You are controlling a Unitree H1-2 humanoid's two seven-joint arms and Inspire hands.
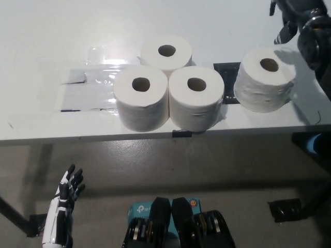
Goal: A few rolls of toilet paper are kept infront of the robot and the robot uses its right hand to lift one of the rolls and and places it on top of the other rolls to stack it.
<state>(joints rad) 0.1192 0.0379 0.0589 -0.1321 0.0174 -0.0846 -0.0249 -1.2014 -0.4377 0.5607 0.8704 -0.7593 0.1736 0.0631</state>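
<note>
White table (pixel 46 124); the black right hand (pixel 297 18) at upper right holds nothing. The lone roll (pixel 265 80) could fall off the nearby edge if bumped.

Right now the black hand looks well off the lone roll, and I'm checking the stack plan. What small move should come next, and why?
Probably bring the right hand back down over the lone roll to grip it. The hand is up near the far right corner and holds nothing. That roll stands alone on the table, apart from the three grouped rolls, so nothing is stacked yet.
</note>
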